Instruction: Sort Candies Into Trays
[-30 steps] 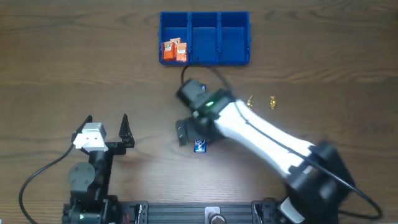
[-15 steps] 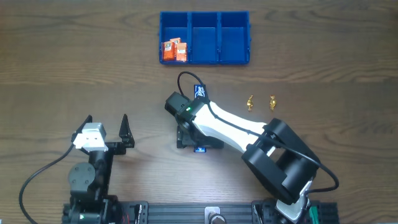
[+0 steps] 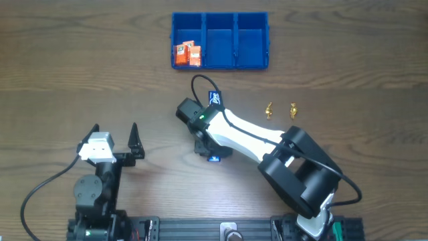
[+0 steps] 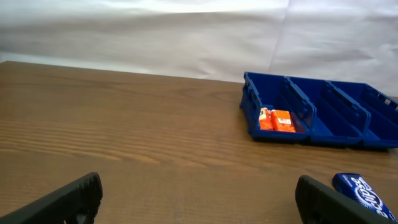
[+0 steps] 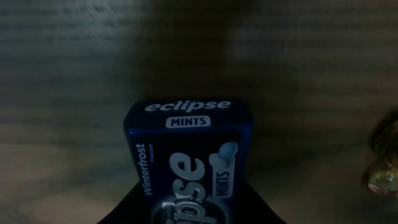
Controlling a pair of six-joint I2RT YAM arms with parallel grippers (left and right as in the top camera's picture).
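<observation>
The blue mint tin lies flat on the bench, directly under the right end effector, which is clenched on it. In the right wrist view the dark fingers close against both long sides of the tin. The tin's near end is cut off at the frame's edge, and the contact itself sits in deep shadow. From above, only one short end of the tin peeks out from under the end effector. A gold-wrapped thing shows off to one side of the tin, clipped by the frame and too dim to name surely.

Beyond the right end effector, away from the arm bases, another blue tin lies just beside that arm's wrist, partly covered by it. Farther out the same way stands the blue three-compartment tray, with orange candies in its leftmost compartment. To the right of the end effector, past the arm, lie one gold candy and a second gold candy, near each other but apart.

Well to the left of the tin, the left end effector is released, its fingers spread wide over the bare bench. Its wrist view has the tray ahead and the other blue tin cut off at the frame's edge.
</observation>
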